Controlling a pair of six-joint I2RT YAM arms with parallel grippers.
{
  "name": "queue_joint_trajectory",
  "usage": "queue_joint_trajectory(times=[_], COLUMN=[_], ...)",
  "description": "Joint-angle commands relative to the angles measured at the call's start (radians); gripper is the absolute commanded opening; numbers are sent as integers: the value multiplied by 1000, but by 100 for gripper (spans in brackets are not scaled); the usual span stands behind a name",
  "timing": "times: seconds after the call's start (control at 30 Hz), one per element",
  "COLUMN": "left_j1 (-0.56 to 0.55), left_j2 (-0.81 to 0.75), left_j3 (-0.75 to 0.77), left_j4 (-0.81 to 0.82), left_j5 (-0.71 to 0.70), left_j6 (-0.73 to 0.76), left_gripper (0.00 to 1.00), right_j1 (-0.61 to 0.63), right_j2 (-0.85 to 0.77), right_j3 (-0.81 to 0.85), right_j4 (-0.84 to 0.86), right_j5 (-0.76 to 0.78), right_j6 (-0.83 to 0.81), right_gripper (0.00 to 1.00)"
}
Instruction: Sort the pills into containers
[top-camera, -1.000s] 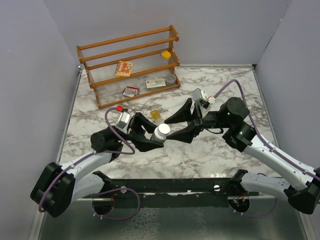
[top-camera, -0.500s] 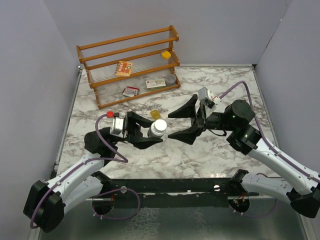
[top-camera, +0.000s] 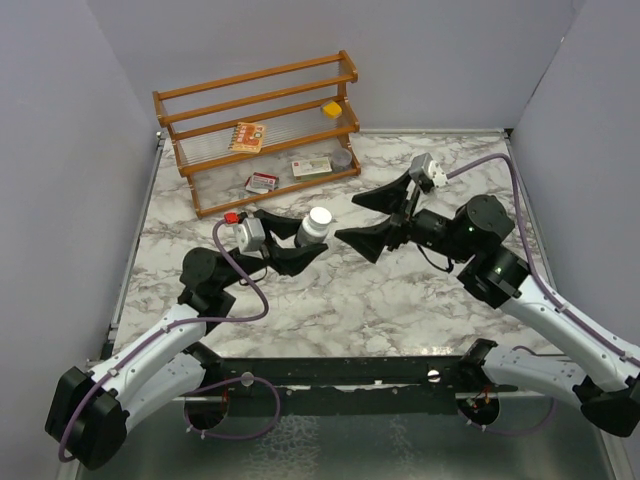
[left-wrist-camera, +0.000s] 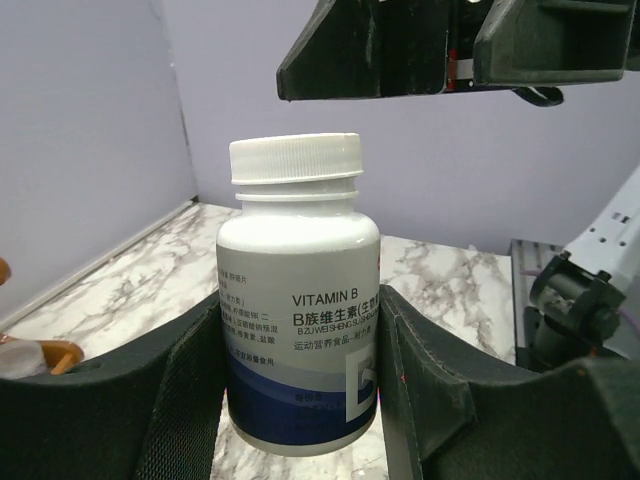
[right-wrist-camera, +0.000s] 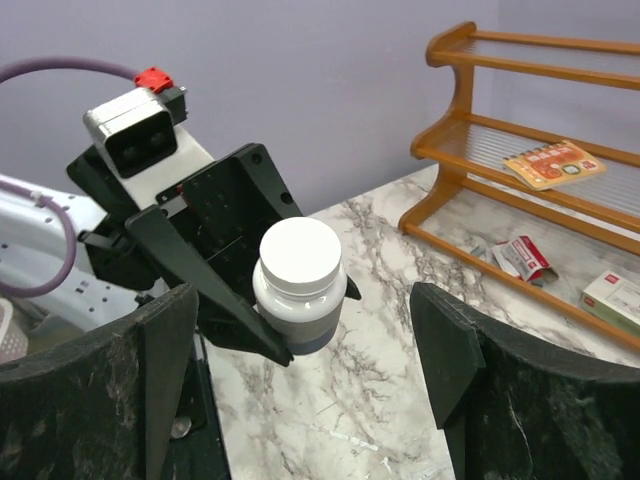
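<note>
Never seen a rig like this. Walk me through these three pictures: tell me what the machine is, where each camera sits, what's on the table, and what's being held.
These are two robot arms bolted at the near edge of a marble table. The wide picture comes from a fixed camera above and behind them. The other two come from a small camera on each wrist, so each looks out from its own arm's tip. The left claw is shut on a white-capped pill bottle labelled Vitamin B, held upright with its cap on. The right claw is open, facing the bottle and holding nothing. At the far side stands a wooden rack with small boxes, a yellow cube and a round grey tin on its shelves.
</note>
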Motion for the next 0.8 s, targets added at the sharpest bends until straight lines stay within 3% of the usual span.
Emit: queue_joint_trajectory(times=[0.0, 0.3, 0.77], left_j1=[-6, -7, -11], left_j2=[-7, -6, 44], left_j3=[21, 2, -7], left_j4=[-11, -12, -11], left_j5=[-116, -172, -205], left_j6=[61, 80, 103], left_gripper=[0, 0, 0], right_j1=[3, 67, 96], right_j2=[41, 138, 190], right_j3=[28, 46, 64], right_j4=[44, 97, 166], right_j5=[131, 306, 282], right_j6=[23, 7, 67], right_gripper=[87, 87, 83])
